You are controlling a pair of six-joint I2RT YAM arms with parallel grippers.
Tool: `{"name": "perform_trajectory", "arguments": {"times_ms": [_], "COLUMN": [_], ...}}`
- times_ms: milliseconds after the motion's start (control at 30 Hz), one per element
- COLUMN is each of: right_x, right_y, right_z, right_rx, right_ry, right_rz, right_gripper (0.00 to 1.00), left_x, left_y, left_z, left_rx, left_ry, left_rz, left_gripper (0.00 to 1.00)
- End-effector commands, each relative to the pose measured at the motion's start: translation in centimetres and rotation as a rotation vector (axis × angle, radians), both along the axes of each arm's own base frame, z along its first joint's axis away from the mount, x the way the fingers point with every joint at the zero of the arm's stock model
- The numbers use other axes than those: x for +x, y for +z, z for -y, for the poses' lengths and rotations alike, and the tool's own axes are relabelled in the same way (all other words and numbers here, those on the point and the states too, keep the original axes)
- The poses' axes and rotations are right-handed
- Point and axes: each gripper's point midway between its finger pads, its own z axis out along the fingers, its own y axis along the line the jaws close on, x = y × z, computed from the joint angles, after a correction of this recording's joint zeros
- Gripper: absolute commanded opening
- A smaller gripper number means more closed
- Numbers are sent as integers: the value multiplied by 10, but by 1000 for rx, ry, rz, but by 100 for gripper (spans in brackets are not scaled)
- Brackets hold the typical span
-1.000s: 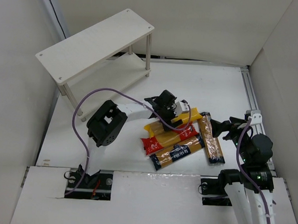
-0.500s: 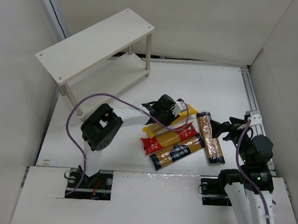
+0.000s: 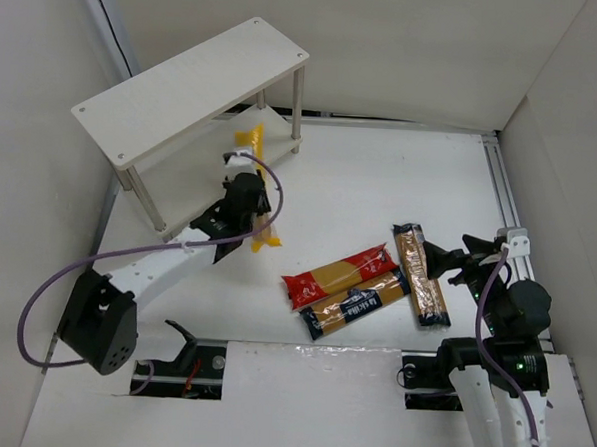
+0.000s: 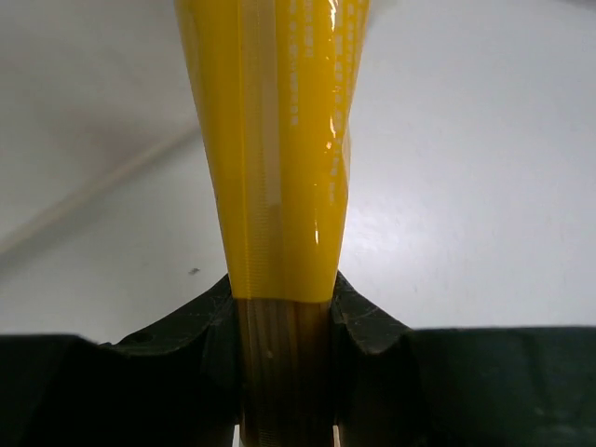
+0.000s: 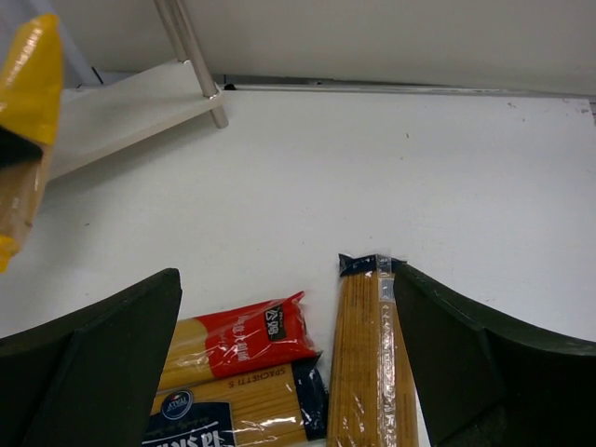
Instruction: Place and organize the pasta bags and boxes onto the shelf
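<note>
My left gripper [image 3: 244, 195] is shut on the plain yellow pasta pack [image 3: 251, 141] and holds it off the table, roughly upright, just in front of the white two-tier shelf [image 3: 191, 83]. In the left wrist view the yellow pack [image 4: 279, 140] runs up from between the black fingers [image 4: 358, 312]. On the table lie the red pack [image 3: 341, 274], the blue-label pack [image 3: 359, 302] and the brownish-orange pack [image 3: 421, 275]. My right gripper [image 3: 447, 263] hangs open just right of the brownish-orange pack [image 5: 372, 363], with nothing between its fingers [image 5: 93, 354].
White walls close in the table on the left, back and right. A metal rail [image 3: 505, 194] runs along the right edge. The shelf's lower board [image 5: 121, 107] and a silver leg [image 5: 191, 56] show in the right wrist view. The left arm's purple cable [image 3: 50, 291] loops at the left.
My left gripper shut on the yellow pack in the pile, lifted it and carried it left to the front of the shelf. The right arm has hardly moved.
</note>
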Motion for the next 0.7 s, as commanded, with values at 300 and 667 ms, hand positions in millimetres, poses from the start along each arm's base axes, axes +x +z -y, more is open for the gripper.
{"name": "perform_trajectory", "arguments": {"times_ms": [300, 667], "right_x": [-7, -3], "right_y": [20, 17], "right_z": [5, 8], "right_rx": [22, 22], "right_ry": [-28, -49], "right_rz": [72, 64], "right_gripper": [100, 100], "left_x": [63, 108], "left_y": [46, 50], "left_z": [-133, -237], "left_rx": [-198, -209], "left_ry": [628, 831], "left_rz": [157, 217], "left_gripper": [0, 0]}}
